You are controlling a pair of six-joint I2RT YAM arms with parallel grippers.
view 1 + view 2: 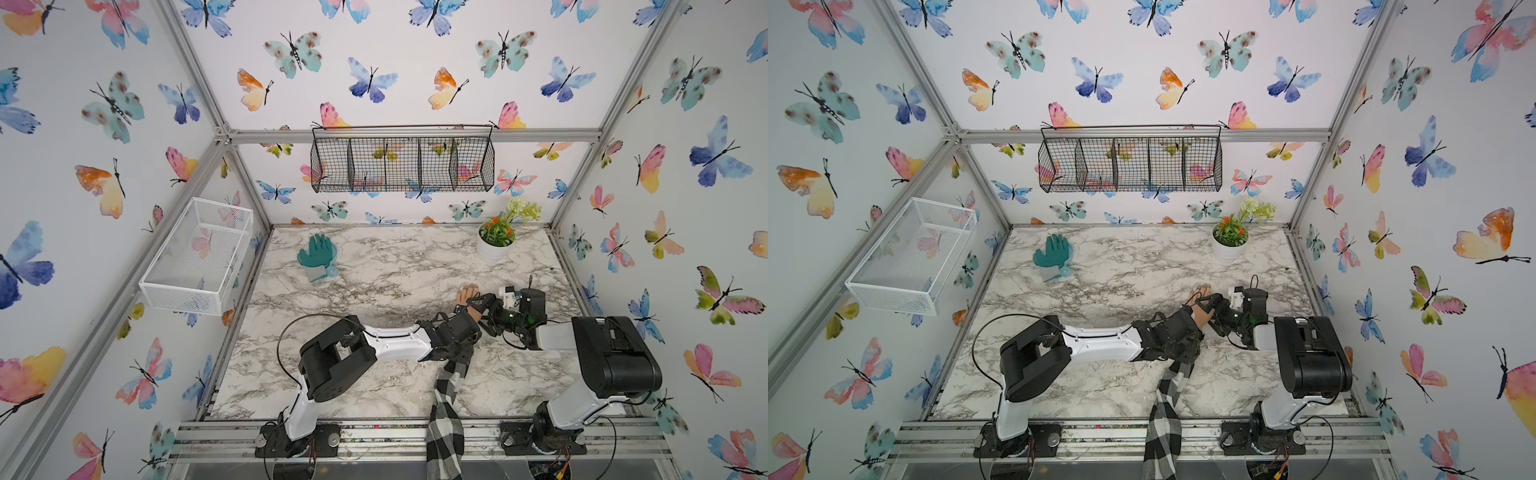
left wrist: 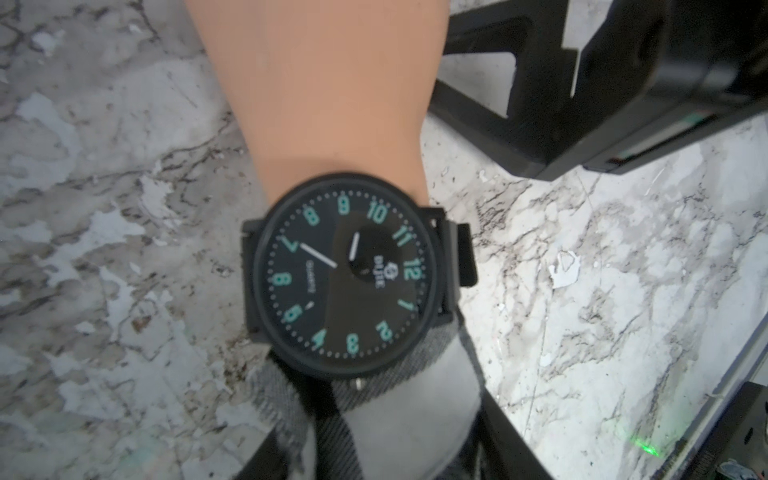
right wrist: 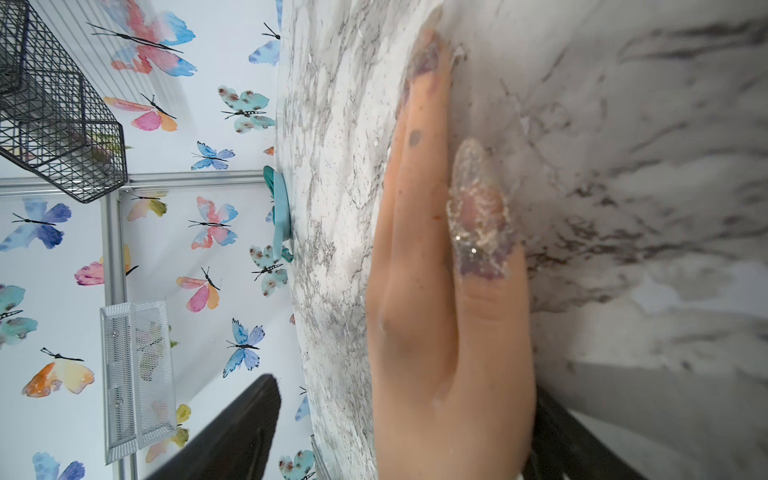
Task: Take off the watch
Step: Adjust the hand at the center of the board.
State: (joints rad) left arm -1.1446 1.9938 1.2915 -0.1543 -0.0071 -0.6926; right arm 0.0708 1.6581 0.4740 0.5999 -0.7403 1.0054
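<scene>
The watch [image 2: 345, 270] has a black case, a dark dial with teal numerals and a black strap. It sits on the wrist of a mannequin hand [image 1: 467, 293] that lies flat on the marble table [image 1: 374, 266]. In both top views the watch [image 1: 1183, 309] shows only as a small dark band. My left gripper [image 2: 390, 453] is shut on the checkered sleeve [image 2: 399, 415] over the forearm, just behind the watch. My right gripper [image 3: 395, 436] is open, with one finger on each side of the hand [image 3: 436, 311] at the palm. One of its fingers [image 3: 232, 436] stands well apart from the skin.
A green glove [image 1: 318, 251] lies at the back left and a white pot with a plant [image 1: 494, 245] at the back right. A white mesh basket [image 1: 195, 257] hangs on the left wall, a black wire basket [image 1: 401, 164] on the back wall. The sleeve [image 1: 446, 415] trails over the front edge.
</scene>
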